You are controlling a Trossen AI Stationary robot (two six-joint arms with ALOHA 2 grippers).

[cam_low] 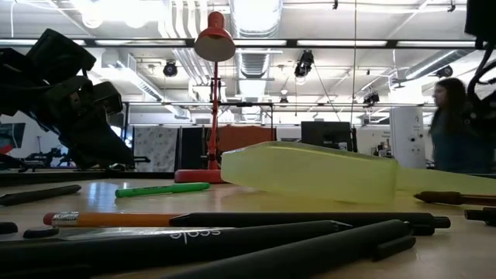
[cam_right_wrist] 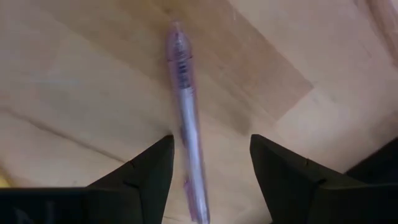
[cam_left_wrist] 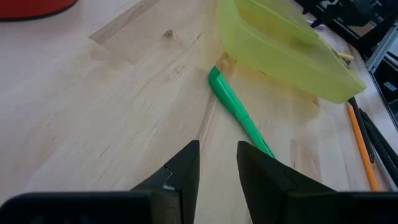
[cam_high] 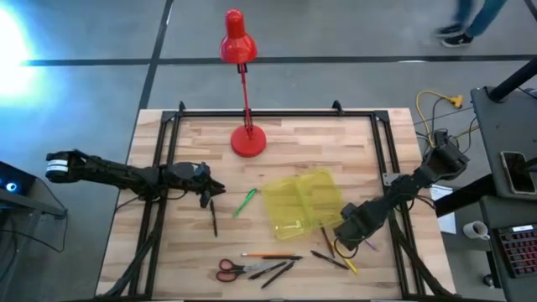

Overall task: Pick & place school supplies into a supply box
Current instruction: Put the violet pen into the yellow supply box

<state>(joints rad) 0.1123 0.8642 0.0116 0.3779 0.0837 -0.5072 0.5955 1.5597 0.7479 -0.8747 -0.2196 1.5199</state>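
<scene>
Right gripper (cam_right_wrist: 211, 180) spreads wide over a pale pen (cam_right_wrist: 186, 124) to straddle it at the supply box's (cam_high: 302, 201) four o'clock, while left gripper (cam_left_wrist: 217, 180) waits part-open, empty.

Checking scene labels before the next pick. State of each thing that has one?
supply box: lid open, lying flat
left gripper: jaws open, empty, aimed at green marker
right gripper: jaws open, straddling purple pen, not gripping
red desk lamp: upright; on or off unclear
</scene>
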